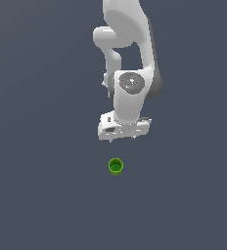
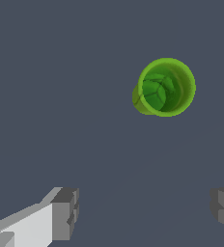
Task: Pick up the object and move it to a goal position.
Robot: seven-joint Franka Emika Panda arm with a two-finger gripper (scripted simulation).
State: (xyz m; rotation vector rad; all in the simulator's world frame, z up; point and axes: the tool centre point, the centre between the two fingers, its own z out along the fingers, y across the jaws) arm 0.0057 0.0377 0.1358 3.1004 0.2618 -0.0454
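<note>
A: What are we dealing with?

B: A small green cup (image 1: 116, 166), upright on the flat grey floor (image 1: 37, 195), round mouth (image 2: 166, 87) facing up. It tapers slightly toward the base and looks hollow and thin-walled — I'd judge it light and rigid, likely smooth-sided, so it could slip or tip if nudged from one side only.

A: Where would you take hold?

B: Across the outside wall, one finger on each side, somewhat below the rim. Because of the taper, a grip set too low may let it slide out downward. It is far smaller than the tool, so centring matters more than force.

A: And the gripper?

B: The gripper (image 1: 124, 138) hangs above the cup, clear of it — nothing touching. In the wrist view the two fingers (image 2: 63, 214) stand wide apart with bare floor between them; the cup lies off their centre line, ahead of the gap rather than inside it.

A: Any goal marker?

B: None that I can see.
</note>
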